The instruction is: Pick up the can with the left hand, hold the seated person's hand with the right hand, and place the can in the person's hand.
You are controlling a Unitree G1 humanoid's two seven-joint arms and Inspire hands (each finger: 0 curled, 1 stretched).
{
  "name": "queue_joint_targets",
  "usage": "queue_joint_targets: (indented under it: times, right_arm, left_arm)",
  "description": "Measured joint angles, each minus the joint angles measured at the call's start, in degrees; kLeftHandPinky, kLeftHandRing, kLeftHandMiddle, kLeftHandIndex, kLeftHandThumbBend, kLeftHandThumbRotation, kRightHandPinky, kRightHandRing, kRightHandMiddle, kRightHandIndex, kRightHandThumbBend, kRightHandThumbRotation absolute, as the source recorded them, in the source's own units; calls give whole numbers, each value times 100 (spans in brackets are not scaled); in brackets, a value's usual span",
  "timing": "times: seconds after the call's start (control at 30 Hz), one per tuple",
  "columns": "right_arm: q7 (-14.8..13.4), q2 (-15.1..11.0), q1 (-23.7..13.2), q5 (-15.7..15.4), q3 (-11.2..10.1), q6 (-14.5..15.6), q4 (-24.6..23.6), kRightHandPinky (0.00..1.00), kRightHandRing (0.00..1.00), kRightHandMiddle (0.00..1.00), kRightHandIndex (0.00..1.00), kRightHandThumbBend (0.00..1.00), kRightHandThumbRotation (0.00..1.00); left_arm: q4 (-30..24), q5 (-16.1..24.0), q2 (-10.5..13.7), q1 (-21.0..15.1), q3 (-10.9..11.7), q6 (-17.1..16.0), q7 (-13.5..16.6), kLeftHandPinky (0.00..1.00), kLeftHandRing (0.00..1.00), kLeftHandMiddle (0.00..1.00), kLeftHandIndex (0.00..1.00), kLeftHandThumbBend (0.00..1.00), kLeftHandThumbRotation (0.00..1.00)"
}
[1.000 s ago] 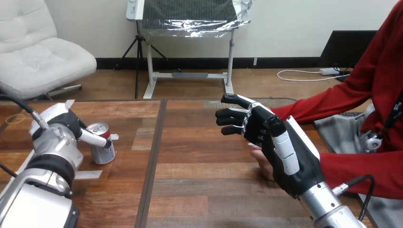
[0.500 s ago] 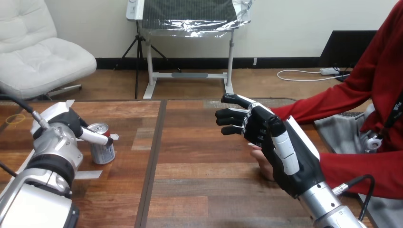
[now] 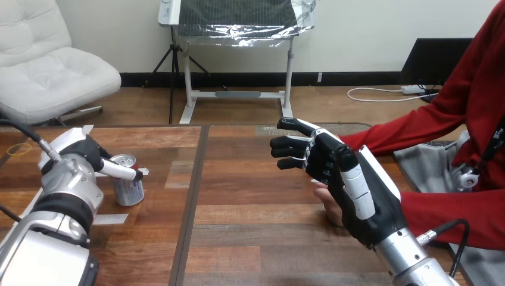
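The can (image 3: 130, 189) is stood upright on the tabletop (image 3: 250, 202), at the left. It is flanked by the left hand (image 3: 86, 153), part of which is laid across the can's upper front (whether a grip is closed on it cannot be told). Well apart, at the right, the right hand (image 3: 357, 190) is held with its fingers (image 3: 289, 146) spread and lightly bent, nothing clasped. The person's hand (image 3: 326, 201) is seen just under it, contact unclear.

The wooden table (image 3: 256, 229) carries 1 upright can (image 3: 131, 190) at its left, beside white tape strips (image 3: 111, 219).
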Motion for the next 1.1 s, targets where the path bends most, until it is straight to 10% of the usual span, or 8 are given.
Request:
queue_joint_targets:
  times: [1.1]
  right_arm:
    - [-1, 2, 0, 2, 0, 1, 0, 72, 76, 76, 83, 82, 100]
  left_arm:
    - [-30, -140, -45, 0, 21, -133, 15, 45, 65, 74, 75, 83, 27]
